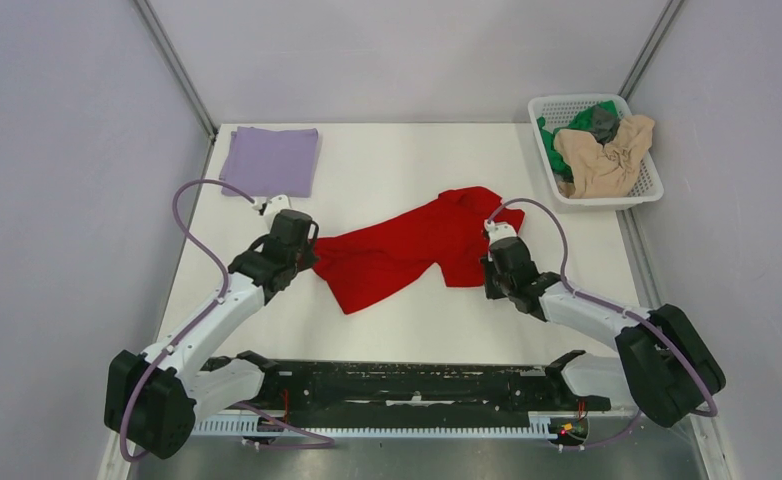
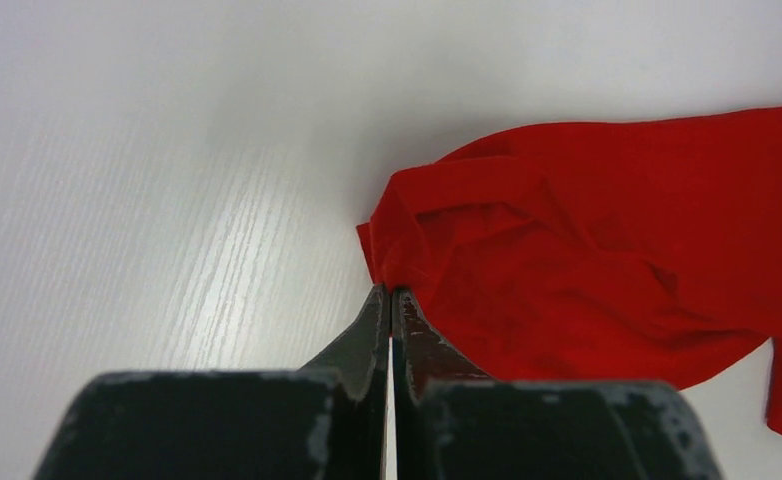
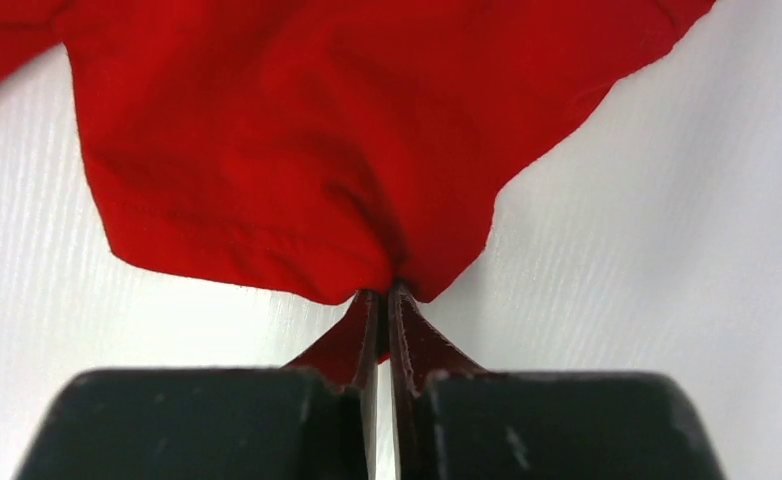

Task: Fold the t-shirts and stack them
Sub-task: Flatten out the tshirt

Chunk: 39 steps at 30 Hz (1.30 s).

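Note:
A bright red t-shirt [image 1: 407, 248] lies crumpled across the middle of the white table [image 1: 387, 330]. My left gripper [image 1: 310, 258] is shut on its left edge; in the left wrist view the red t-shirt [image 2: 587, 260] bunches at the tips of the left gripper [image 2: 389, 292]. My right gripper [image 1: 489, 262] is shut on the shirt's right lower edge, and the red t-shirt [image 3: 297, 150] is pinched at the tips of the right gripper [image 3: 385, 290]. A lavender t-shirt [image 1: 271, 159] lies folded at the back left.
A white mesh basket [image 1: 649, 185] stands at the back right corner, holding beige [image 1: 607, 155], green [image 1: 549, 148] and dark grey [image 1: 601, 122] shirts. Grey walls close in the table on the left, back and right.

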Motion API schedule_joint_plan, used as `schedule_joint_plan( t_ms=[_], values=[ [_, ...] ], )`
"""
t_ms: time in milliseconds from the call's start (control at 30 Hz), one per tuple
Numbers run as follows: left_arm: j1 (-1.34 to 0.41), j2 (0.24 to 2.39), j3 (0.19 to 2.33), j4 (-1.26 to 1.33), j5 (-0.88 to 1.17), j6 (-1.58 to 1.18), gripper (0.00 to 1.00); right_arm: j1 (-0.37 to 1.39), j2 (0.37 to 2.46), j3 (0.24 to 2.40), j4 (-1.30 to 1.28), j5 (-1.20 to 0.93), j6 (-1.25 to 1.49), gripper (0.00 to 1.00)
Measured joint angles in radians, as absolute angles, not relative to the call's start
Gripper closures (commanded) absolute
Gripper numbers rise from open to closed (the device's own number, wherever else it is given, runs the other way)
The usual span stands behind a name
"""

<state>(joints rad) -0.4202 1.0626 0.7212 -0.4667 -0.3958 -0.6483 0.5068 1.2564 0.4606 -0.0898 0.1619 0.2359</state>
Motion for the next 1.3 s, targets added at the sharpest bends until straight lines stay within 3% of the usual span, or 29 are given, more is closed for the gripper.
schedule_joint_plan(
  t_ms=[267, 633, 1000, 1300],
  values=[
    [-0.421, 0.982, 0.879, -0.559, -0.448, -0.649, 0.98, 0.509, 1.046, 0.501, -0.096, 0.284, 0.213, 1.0],
    [-0.421, 0.68, 1.278, -0.596, -0.527, -0.603, 0.98, 0.509, 0.752, 1.018, -0.097, 0.427, 0.094, 1.0],
    [-0.421, 0.563, 1.63, -0.596, -0.453, -0.539, 0.98, 0.511, 0.715, 1.504, -0.237, 0.22, 0.002, 1.0],
    [-0.409, 0.573, 1.694, -0.621, -0.355, -0.509, 0.98, 0.512, 0.752, 1.777, -0.309, 0.094, -0.057, 1.0]
  ],
)
